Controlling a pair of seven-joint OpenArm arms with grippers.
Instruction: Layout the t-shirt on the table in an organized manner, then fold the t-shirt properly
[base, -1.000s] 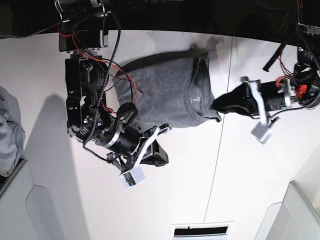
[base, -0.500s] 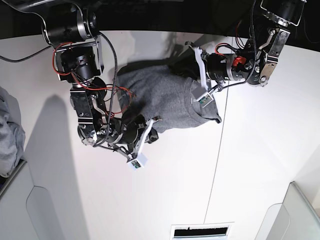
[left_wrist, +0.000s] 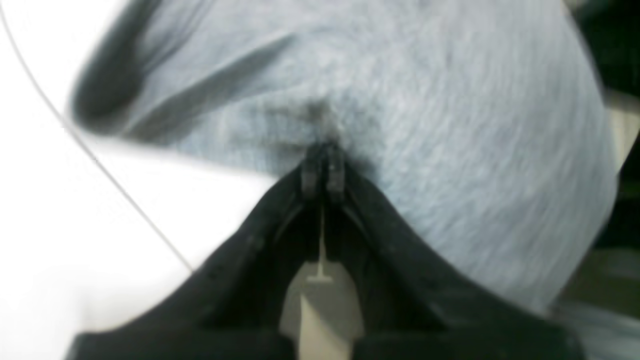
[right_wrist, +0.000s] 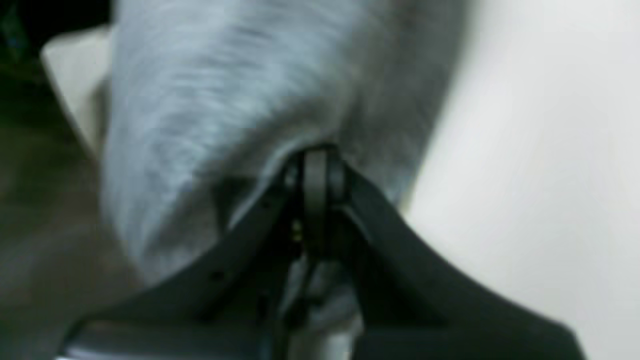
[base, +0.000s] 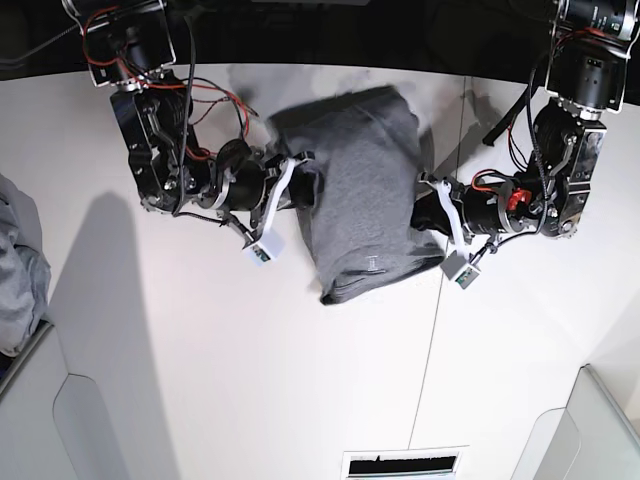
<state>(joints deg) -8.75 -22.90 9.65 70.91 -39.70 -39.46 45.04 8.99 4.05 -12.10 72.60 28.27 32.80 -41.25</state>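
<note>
At table (base: 330, 400) centre: t-shirt (base: 365, 190) hangs between both arms, long axis 12-to-6, neck end toward 6. We see left gripper (base: 428, 213) clamped on its 3 o'clock edge, right gripper (base: 297, 185) clamped on 9 o'clock edge. Arms equally near; spreading apart should tension cloth.

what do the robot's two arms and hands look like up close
Both arms are black metal, bare, with loose red and black cables along the joints. Each wrist carries a small white camera box on a white bracket. The left hand and right hand have black wedge-shaped fingers.
</note>
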